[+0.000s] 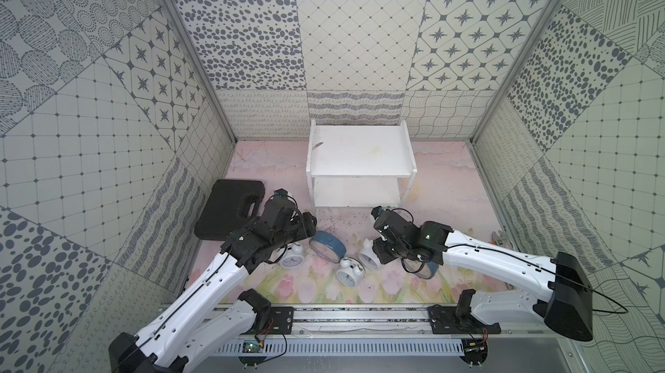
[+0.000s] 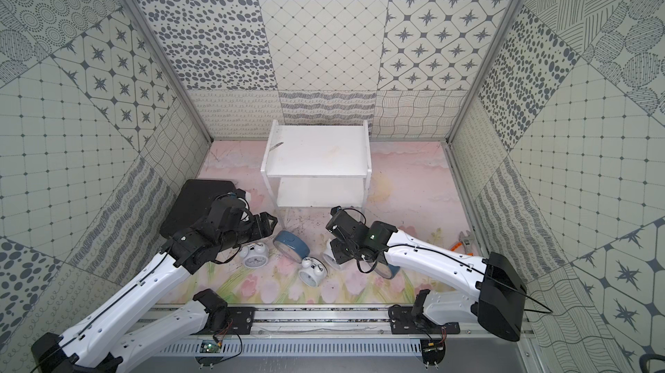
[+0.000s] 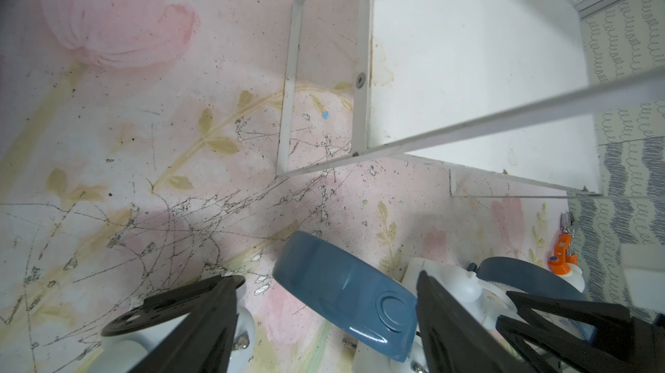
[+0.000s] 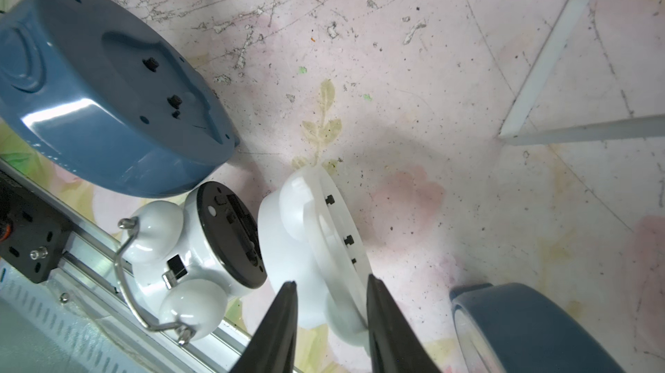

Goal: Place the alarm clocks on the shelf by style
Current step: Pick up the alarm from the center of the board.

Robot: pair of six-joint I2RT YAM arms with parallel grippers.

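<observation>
Honestly, right claw point(image 4: 330, 279) straddles the white clock point(image 4: 298, 231), can't tell if it's pinching yet; squeeze the body squarely; left claw point(image 3: 325, 276) is wide open, empty.

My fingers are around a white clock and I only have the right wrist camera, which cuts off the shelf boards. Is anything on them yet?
Observer: No, both tiers of the shelf are bare in both top views.
Operator: I see two white clocks. Where's the third?
Observer: The third white clock lies beside the blue clock, dial showing, partly hidden by the left arm.
Operator: And the left gripper?
Observer: The left gripper hangs by that blue clock, jaws apart, holding nothing.
</observation>
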